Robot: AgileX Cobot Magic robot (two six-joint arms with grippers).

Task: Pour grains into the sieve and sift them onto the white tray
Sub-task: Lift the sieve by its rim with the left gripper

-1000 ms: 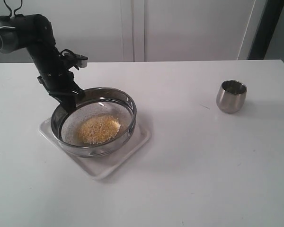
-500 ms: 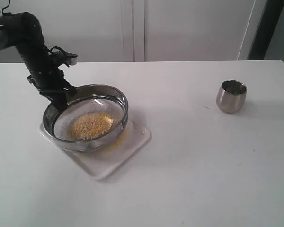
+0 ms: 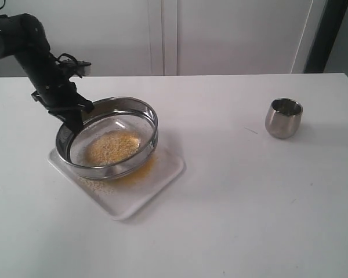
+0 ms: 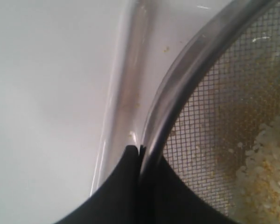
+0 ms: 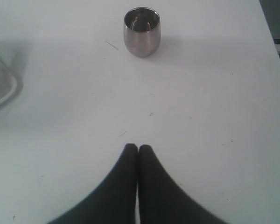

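White table before pale wall panels. Left gripper clamps the rim of the sieve, held over the white tray; grains lie in both. Steel cup stands well apart. Right gripper clenched

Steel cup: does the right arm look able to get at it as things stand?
Probably yes. The steel cup stands alone, ahead of the right gripper, with only table between them; the shut jaws would need opening first.

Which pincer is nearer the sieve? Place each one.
Left. The left pincer is clamped on the sieve rim; the right pincer hangs shut over the table, apart from the sieve, facing the steel cup.
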